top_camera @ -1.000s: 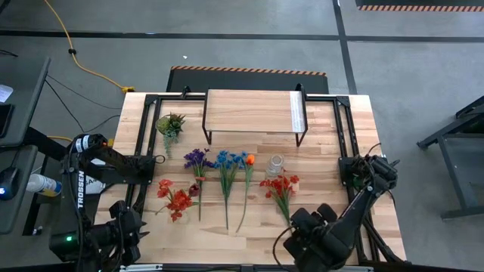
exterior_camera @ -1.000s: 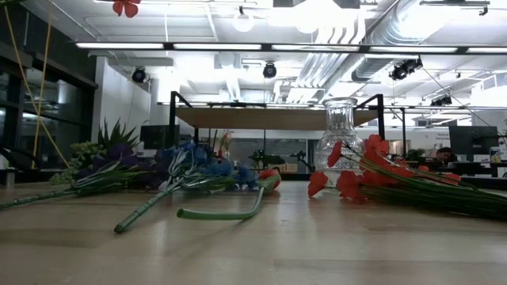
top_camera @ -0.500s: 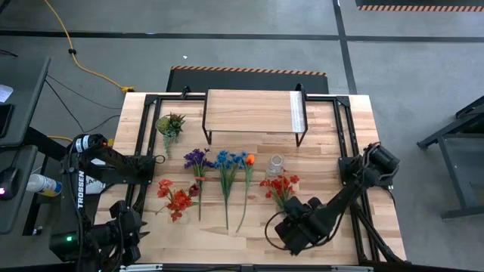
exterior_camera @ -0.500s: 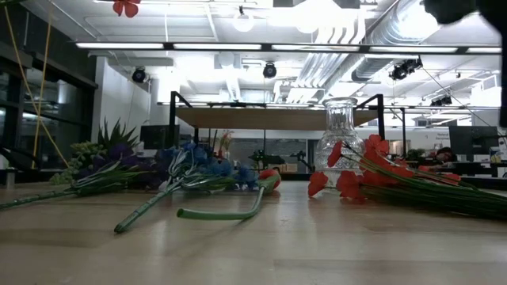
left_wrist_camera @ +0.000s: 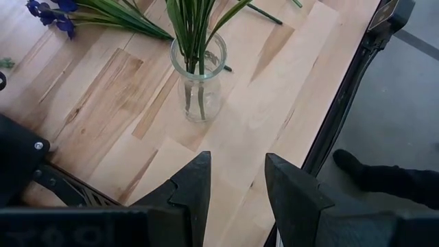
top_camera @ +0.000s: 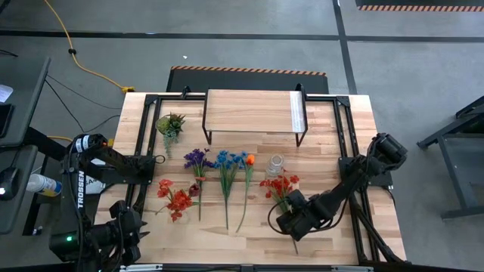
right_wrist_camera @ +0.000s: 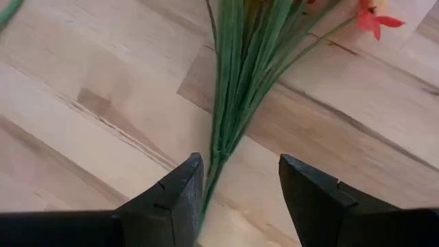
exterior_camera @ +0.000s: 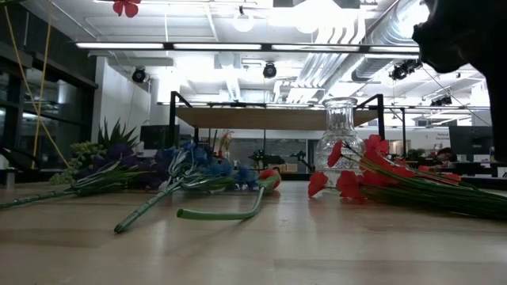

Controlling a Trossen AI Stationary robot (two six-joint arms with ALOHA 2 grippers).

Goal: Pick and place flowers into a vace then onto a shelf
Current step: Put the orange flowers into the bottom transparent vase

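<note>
A red bunch stands in a glass vase at the left; the other flowers lie flat on the table in a row: purple (top_camera: 198, 160), blue (top_camera: 225, 160), orange (top_camera: 249, 159), and a red bunch (top_camera: 281, 185) at the right. Another clear glass vase (top_camera: 276, 164) stands upright beside that right bunch. The shelf (top_camera: 253, 112) stands at the far edge. My right gripper (right_wrist_camera: 236, 171) hangs open over the right red bunch's stems (right_wrist_camera: 226, 103), its fingers on either side of them and not touching. My left gripper (left_wrist_camera: 236, 165) is open at the table's left, with nothing between its fingers.
A small green spiky plant lies at the far left. Black frame rails (top_camera: 344, 136) run along the table's sides. Bare wood (top_camera: 249, 245) lies along the near edge.
My right gripper has come down from above the near edge, moving toward the far-left until it is over the right red bunch's stems, and it has tipped more steeply downward. In the low view its arm has entered at the top right. The flowers have not moved.
</note>
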